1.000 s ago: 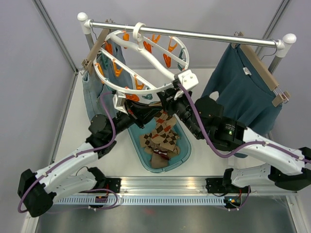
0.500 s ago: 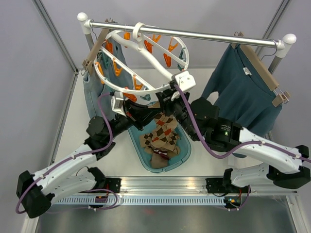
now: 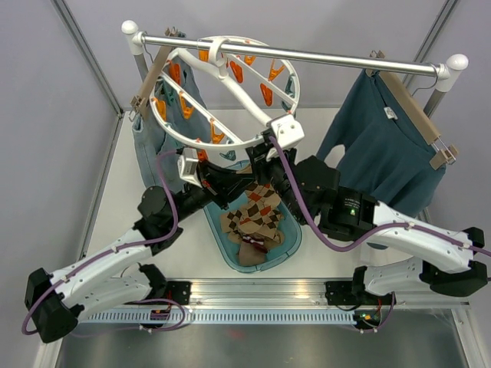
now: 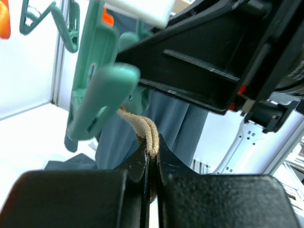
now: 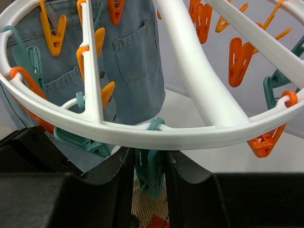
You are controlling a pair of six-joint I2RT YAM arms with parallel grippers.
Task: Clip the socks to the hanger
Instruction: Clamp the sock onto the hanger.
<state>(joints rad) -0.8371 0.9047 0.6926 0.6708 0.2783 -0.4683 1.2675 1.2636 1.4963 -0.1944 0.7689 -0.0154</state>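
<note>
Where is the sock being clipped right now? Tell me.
Left wrist view, centre: the sock is pinched in the left gripper, its cuff just below a teal clothespin on the hanger.

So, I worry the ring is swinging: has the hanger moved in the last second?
Yes. In the top view the hanger has tipped its far rim up: that rim sat just below the rail and now overlaps it.

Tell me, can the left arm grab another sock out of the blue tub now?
Probably not yet. The left gripper is shut on a sock cuff, held up beside a teal clothespin under the hanger, so it has no room. The socks in the tub lie open below.
</note>
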